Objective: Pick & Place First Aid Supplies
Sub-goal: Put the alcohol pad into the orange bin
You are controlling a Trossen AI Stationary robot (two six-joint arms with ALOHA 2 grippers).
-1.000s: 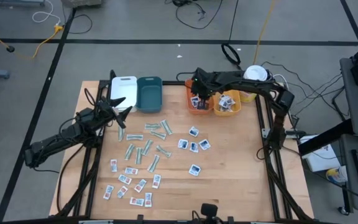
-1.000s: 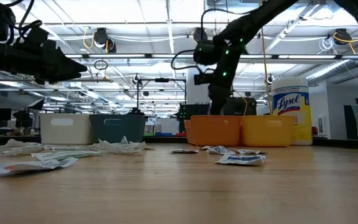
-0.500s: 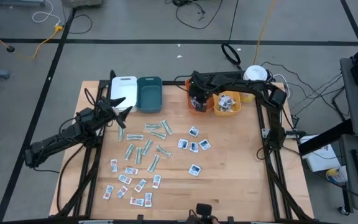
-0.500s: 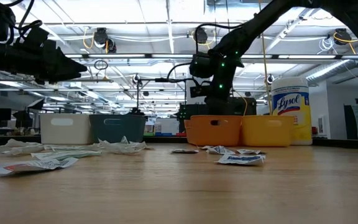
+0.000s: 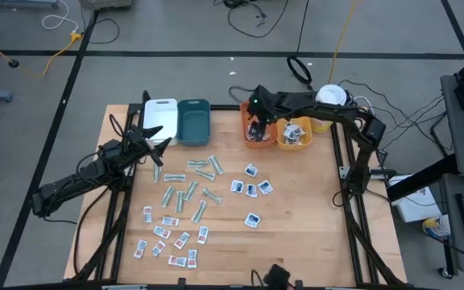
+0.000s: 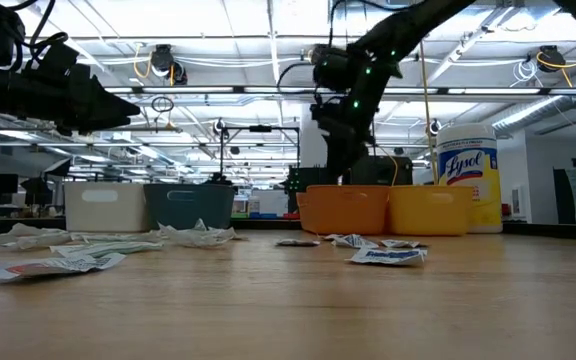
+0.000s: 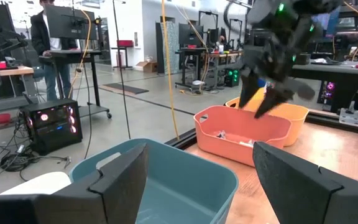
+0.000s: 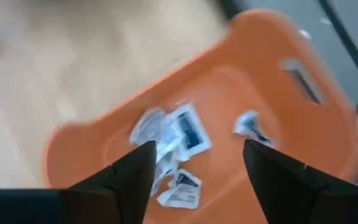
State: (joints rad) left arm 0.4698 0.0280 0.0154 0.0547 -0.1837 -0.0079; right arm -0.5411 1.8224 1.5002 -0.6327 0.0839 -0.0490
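The first aid supplies lie scattered on the wooden table: white packets with blue print point(image 5: 250, 188), pale-green strips point(image 5: 190, 187) and red-printed packets point(image 5: 167, 238). More packets point(image 8: 166, 134) lie inside the orange bin point(image 5: 246, 138). My right gripper point(image 5: 254, 125) point(image 8: 197, 146) hangs open over that bin, slanting down, with nothing between its fingers. It also shows in the low view point(image 6: 342, 160) and in the left wrist view point(image 7: 267, 99). My left gripper point(image 5: 159, 138) point(image 7: 201, 162) waits open and level at the table's left, facing the teal bin point(image 7: 166, 180).
A yellow-orange bin point(image 5: 294, 134) with packets stands right of the orange one. A white bin point(image 5: 159, 114) and the teal bin point(image 5: 193, 119) stand at the far left. A white canister point(image 6: 466, 190) stands at the far right corner. A person point(image 7: 45, 37) stands beyond the table.
My right gripper dipped into the orange bin, then rose clear above it. Its wrist has rolled and its fingers have opened. The left arm has kept still.
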